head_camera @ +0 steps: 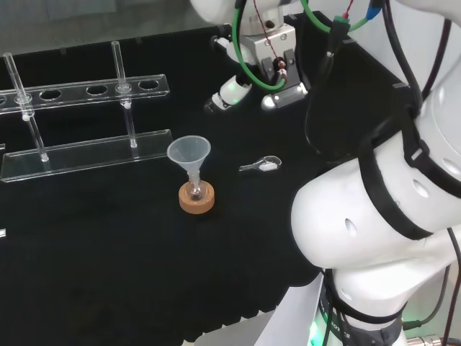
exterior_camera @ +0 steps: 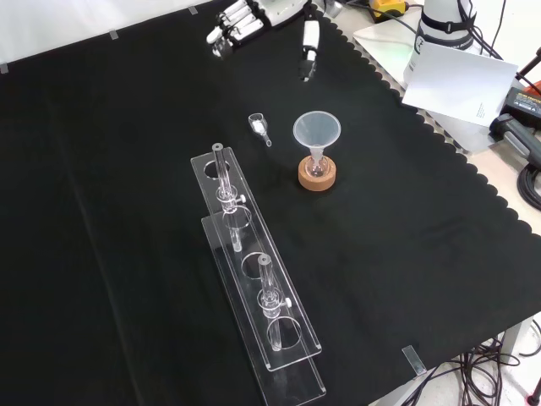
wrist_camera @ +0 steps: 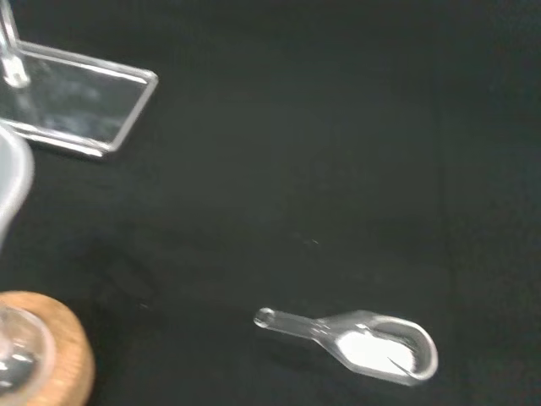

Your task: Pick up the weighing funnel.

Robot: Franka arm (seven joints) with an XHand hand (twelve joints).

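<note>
The weighing funnel (head_camera: 262, 166) is a small clear scoop with a short stem, lying flat on the black cloth with something white in its bowl. It also shows in the front view (exterior_camera: 258, 125) and, close up, in the wrist view (wrist_camera: 365, 342). My hand (head_camera: 229, 92) hovers above the cloth, beyond the weighing funnel in the head view and apart from it. In the front view the hand (exterior_camera: 239, 19) sits at the top edge, fingers and thumb spread and straight, holding nothing.
The big funnel (head_camera: 189, 153) stands in a small flask on a cork ring (head_camera: 197, 199), left of the weighing funnel in the head view. A clear tube rack (exterior_camera: 254, 271) with glass tubes runs along the cloth. The cloth's scalloped edge (exterior_camera: 439, 139) and papers lie at the front view's right.
</note>
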